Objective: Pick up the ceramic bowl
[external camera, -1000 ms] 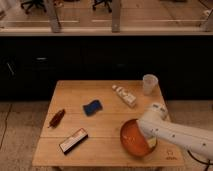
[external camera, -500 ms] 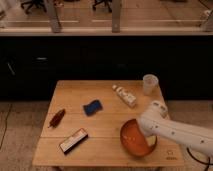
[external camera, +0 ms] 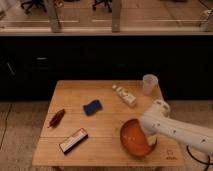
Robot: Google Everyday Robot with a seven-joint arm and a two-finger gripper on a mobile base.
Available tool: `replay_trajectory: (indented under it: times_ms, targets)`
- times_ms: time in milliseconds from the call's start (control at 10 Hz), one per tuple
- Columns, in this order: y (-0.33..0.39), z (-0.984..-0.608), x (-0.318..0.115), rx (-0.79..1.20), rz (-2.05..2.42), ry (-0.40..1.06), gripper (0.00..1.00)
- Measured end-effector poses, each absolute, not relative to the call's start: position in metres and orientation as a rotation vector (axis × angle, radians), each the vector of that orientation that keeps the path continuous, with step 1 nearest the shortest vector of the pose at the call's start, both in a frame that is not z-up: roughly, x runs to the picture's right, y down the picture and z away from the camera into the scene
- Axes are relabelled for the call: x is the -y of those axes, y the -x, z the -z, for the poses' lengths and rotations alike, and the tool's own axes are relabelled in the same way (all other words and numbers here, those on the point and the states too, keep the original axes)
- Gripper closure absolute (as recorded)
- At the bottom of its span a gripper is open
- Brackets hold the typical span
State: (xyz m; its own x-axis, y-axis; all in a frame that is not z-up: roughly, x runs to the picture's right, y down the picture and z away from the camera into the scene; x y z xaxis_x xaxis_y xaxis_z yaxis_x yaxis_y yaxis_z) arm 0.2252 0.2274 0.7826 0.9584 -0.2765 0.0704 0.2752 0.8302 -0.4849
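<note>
The ceramic bowl (external camera: pixel 133 138) is orange-red, wide and glossy inside. It is at the front right of the wooden table (external camera: pixel 107 147), sitting flat with its inside facing up. My gripper (external camera: pixel 150 138) is at the bowl's right rim, at the end of the white arm that reaches in from the lower right. It is shut on the rim, and the arm mostly hides the fingers.
A translucent white cup (external camera: pixel 149 83) stands at the back right corner. A white bottle (external camera: pixel 124 95) lies near it. A blue sponge (external camera: pixel 92 107) is mid-table, a reddish-brown packet (external camera: pixel 56 118) is at the left, and a flat dark box (external camera: pixel 73 140) is at the front left. Dark cabinets stand behind the table.
The bowl stays flat at the gripper and has not risen. The arm has barely moved.
</note>
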Motion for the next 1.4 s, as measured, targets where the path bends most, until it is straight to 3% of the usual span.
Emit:
replay_trajectory:
  times_ms: [1400]
  targets:
    - [-0.235, -0.802, -0.233, 0.036, 0.182, 0.529, 0.2]
